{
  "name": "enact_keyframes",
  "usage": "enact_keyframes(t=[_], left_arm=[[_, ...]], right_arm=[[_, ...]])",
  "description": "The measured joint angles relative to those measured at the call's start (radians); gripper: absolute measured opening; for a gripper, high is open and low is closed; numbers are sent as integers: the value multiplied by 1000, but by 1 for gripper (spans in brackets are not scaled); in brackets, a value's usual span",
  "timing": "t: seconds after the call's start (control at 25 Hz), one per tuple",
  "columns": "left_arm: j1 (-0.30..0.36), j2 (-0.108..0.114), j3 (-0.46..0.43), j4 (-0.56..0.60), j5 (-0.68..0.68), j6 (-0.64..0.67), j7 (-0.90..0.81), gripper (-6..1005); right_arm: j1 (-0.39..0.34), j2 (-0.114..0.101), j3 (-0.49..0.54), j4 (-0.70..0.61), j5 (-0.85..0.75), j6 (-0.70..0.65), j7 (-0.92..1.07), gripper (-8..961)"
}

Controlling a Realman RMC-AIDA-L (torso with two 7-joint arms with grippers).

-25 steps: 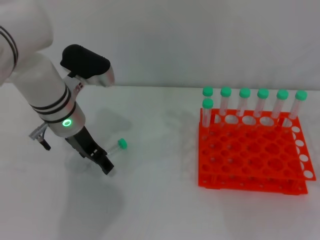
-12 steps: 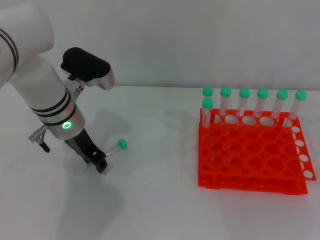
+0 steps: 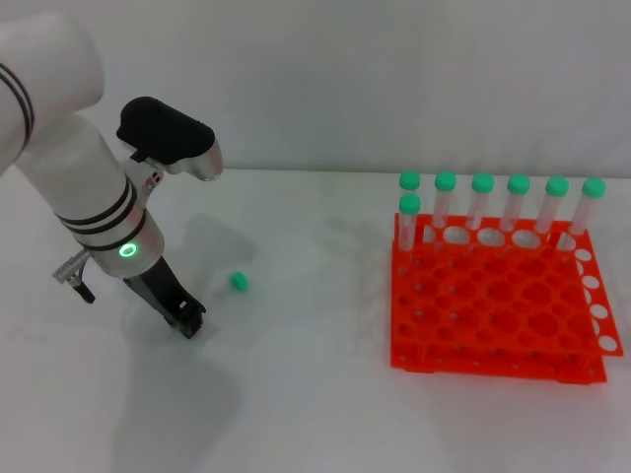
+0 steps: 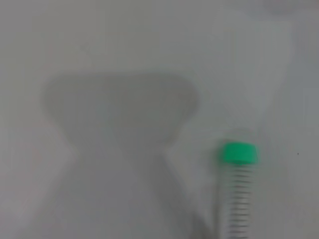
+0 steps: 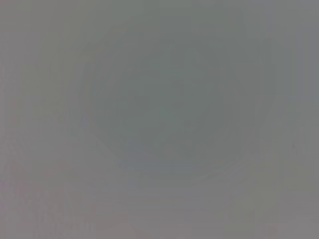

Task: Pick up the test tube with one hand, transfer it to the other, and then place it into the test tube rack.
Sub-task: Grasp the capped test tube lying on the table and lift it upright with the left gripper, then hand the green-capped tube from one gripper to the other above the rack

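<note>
The test tube [image 3: 238, 282] lies on the white table left of centre. Its green cap shows clearly and its clear body runs towards my left gripper [image 3: 189, 323]. That gripper hangs from the green-lit arm, low over the table, with its tips near the tube's bottom end. I cannot tell whether it touches the tube. The tube also shows in the left wrist view [image 4: 238, 169], cap up, lying on the table. The orange-red test tube rack [image 3: 493, 353] stands at the right. My right gripper is out of view, and the right wrist view shows only blank grey.
Several green-capped tubes [image 3: 481, 202] stand upright along the rack's back row and at its back-left corner. The left arm's shadow falls on the table in front of it. A pale wall runs behind the table.
My left gripper has moved to the left and slightly back along the table. The tube's green cap has stayed almost in place. The rack is unchanged.
</note>
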Motion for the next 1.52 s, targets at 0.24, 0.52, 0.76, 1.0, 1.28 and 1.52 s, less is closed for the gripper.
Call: enact_keyframes(t=[0.24,0.52,0.76,1.0,1.28,1.52], left_arm=[[0,0,0,0,0,-7,5,267],[5,1,0,0,-54,-75,41,193],[28,-2,0,12,-263,-159,181,193],[100,-3,0,37,-607,-262,411,194],[273,-3,-1,58,-1266,-133,913,194],[467,-4,-2,159,-1748,177,1364,193]], right_arm=[[0,1,0,0,4,0,0,865],[-1,1,0,0,7,-4,1,864],[-1,2,0,-1,8,-2,9,864],[-10,8,0,-3,8,-7,8,864],[-36,16,37,-5,10,-9,12,864],[-40,18,43,-2,15,-9,16,864]])
